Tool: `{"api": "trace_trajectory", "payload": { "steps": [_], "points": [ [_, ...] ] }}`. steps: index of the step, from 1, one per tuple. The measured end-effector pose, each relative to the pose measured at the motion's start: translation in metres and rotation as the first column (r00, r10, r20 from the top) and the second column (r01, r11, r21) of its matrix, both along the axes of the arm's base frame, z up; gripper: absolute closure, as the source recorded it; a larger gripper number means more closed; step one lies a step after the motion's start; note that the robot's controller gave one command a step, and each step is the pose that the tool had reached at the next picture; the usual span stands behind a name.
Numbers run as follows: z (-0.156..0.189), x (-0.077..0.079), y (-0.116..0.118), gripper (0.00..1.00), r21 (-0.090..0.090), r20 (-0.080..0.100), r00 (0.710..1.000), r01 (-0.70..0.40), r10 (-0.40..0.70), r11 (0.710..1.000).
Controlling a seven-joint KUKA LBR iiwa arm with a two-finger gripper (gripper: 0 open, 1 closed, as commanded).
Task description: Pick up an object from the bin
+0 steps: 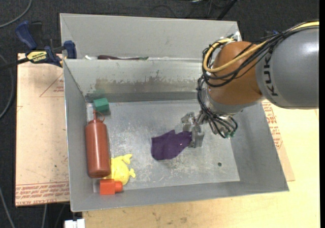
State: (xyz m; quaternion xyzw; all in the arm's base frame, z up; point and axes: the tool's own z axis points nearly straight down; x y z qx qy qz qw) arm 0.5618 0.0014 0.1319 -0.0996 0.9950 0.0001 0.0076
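- Nearest the camera, well to the left of the purple cloth and in the bin's front left corner, lies a small orange block (pixel 110 187), boxy and matt, with a stub on its right end.
- Touching that block from behind is a yellow soft figure (pixel 122 167), lumpy, its outline too crumpled to name.
- Just left of the figure, and well left of the cloth, a rust-red bottle (pixel 97 145) lies along the wall, smooth and round-shouldered, its narrow neck pointing to the far side.
- Mid-floor lies the purple cloth (pixel 170 144) itself, limp and creased, a rounded heap that narrows to the right.
- At the cloth's right tip stands the gripper (pixel 194 134), grey metal, touching the fabric's edge; whether it is released, clenched or grasping the cloth cannot be told, since wrist and cables shade it.
- Farther back, left of the cloth, a green block (pixel 101 104) sits by the bottle's neck, close to the grey metal bin's (pixel 152 87) scuffed, streaked back wall.
- Above and right of the cloth bulges the glossy orange wrist cover (pixel 233 77), looped with yellow and black cables; the grey arm (pixel 297 67) is cut off at the right.
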Motion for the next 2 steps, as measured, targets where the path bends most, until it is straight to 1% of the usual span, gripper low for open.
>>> {"api": "trace_trajectory", "payload": {
  "steps": [1,2],
  "points": [
    [0.017,-0.005,-0.006,1.0,0.001,-0.026,0.999,0.032,-0.032,0.999],
    [0.146,-0.013,-0.011,1.0,0.001,0.004,1.0,0.029,-0.029,1.0]
  ]
}}
